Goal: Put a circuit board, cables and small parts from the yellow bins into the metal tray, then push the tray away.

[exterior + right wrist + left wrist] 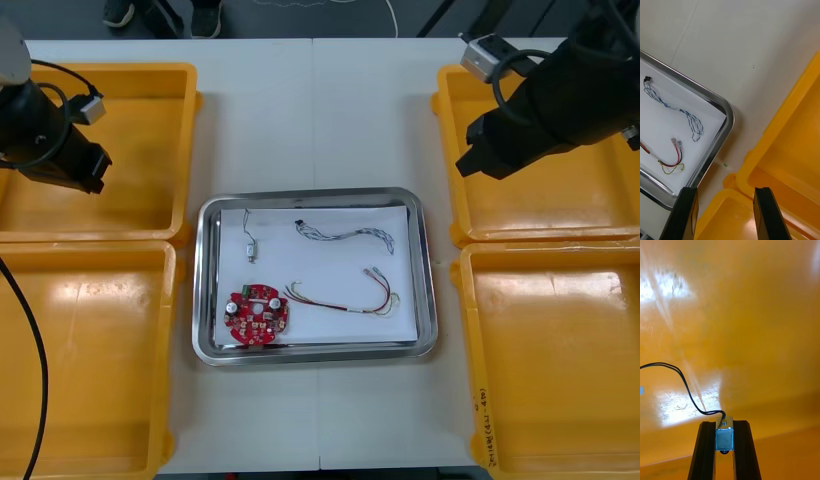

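four things lie in metal tray (205, 300): circuit board (257, 316), blue-white cable (345, 235), red-yellow cable (350, 298), wired small part (252, 250). left gripper (724, 426) over far left yellow bin (120, 72), jaws narrow, pinching another small metal part (724, 438), its black lead (685, 386) trailing aside. right gripper (725, 190) above far right bin (447, 110) rim, jaws wide, nothing held. risks: thin pinch, part may twist out during carry; dangling lead may snag bin wall or tray rim, dropping part outside tray.
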